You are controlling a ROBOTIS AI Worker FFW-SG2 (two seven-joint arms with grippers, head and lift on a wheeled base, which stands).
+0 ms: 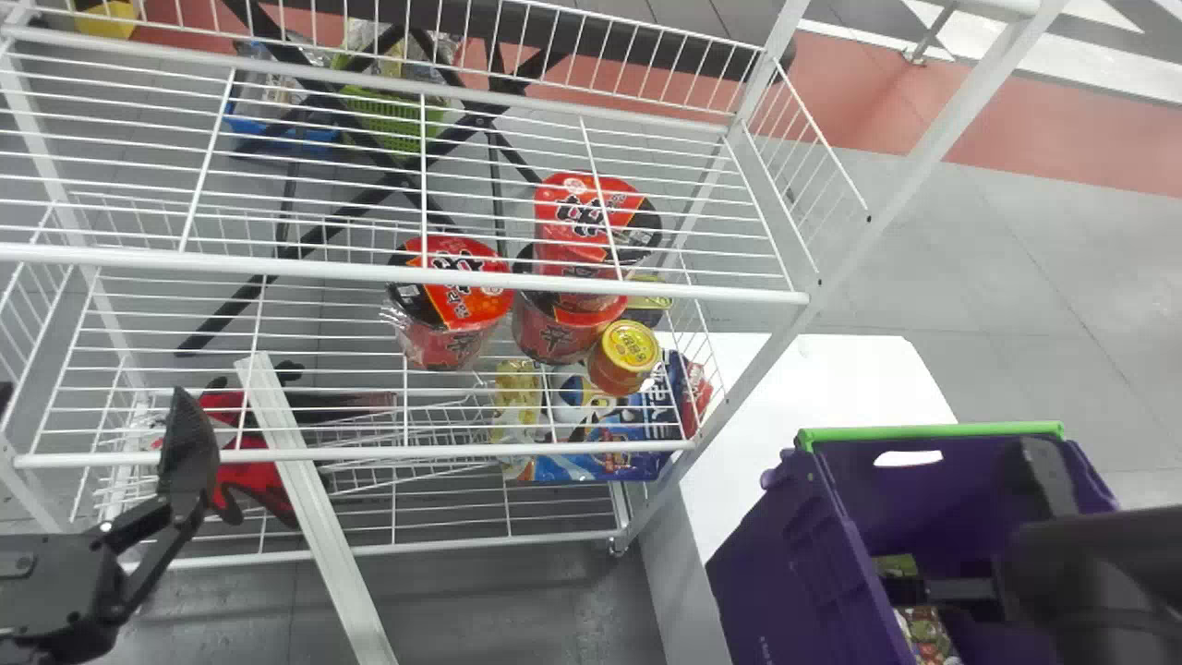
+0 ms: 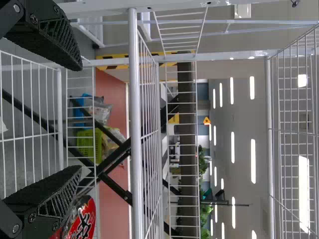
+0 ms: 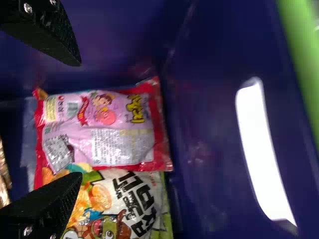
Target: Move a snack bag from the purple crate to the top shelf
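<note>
Pink snack bag (image 3: 107,129) lies in the purple crate (image 1: 785,563), right gripper (image 3: 80,119) spread and empty, lifting and shelving undone.

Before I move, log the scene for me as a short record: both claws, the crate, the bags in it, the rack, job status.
left claw: open, holding nothing, at the rack's left side
right claw: open, inside the crate, over the pink-and-red bag
crate: purple with a green rim, right of the rack
bags in crate: pink-and-red bag; white bag with orange and green print beside it
rack: white wire, holding red-and-black tubs and a yellow-lidded can
status: no bag gripped
</note>
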